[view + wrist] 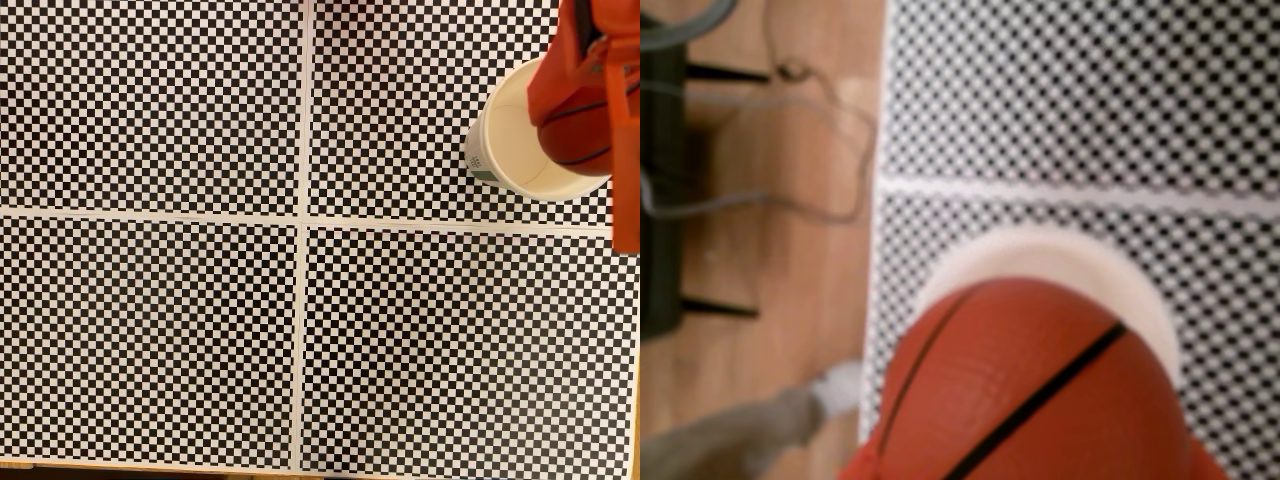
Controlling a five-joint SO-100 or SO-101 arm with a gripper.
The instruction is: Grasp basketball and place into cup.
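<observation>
The cup (500,140) stands near the top right corner of the checkered bench (200,330) in the fixed view, upright, its cream inside open to the camera and a small green mark on its outer side facing left. White strips cross the black-and-white checker pattern, one running top to bottom and one side to side, and the cup sits in the upper right quarter they mark off, just above the side-to-side strip.

The basketball (580,135) overlaps the right part of the cup's mouth in the fixed view, its black seam lines visible. Orange arm parts (625,150) come in from the top right corner and cover the ball's upper and right sides. The pincer (585,100) is at the ball, and orange pieces lie close against the ball's top, so it appears closed on the ball, though the fingertips themselves are not clearly seen.

In the wrist view the basketball (1040,390) fills the lower middle, blurred, with two dark seams running across it. The cup's pale rim (1040,255) arcs just behind and around the ball's top edge. Whether the ball is above the rim or already partly inside cannot be told. To the left, beyond the bench edge, a wooden floor (760,250) shows with thin grey cables (790,210) lying on it.
</observation>
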